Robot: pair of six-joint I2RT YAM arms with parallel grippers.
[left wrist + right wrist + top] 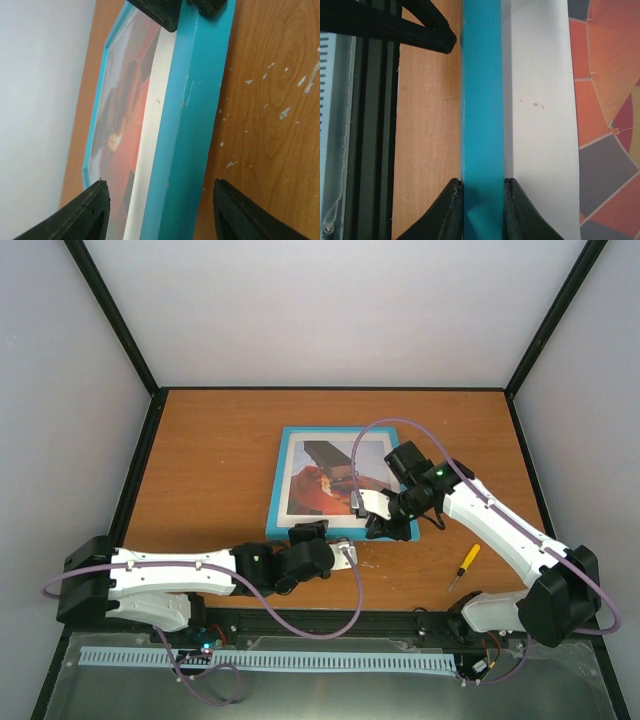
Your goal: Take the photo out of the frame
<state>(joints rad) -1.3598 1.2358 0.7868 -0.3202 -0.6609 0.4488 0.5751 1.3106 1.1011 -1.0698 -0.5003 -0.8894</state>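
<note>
The right hand [482, 217] pinched the rail of the likely stiff frame [481, 100], the left hand [165, 220] gaped astride it, and the photo [605, 75] inside, beside both hands and probably flimsy, wanted gripping by its white margin.

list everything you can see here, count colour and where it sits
frame: one, light blue, middle of the table
photo: one, red-orange with a white margin, inside the frame
screwdriver: one, yellow handle, on the table right of the frame
table: one, brown wood, under everything
left gripper: one, black, open astride the frame's near border
right gripper: one, black, shut on the frame's near border
</note>
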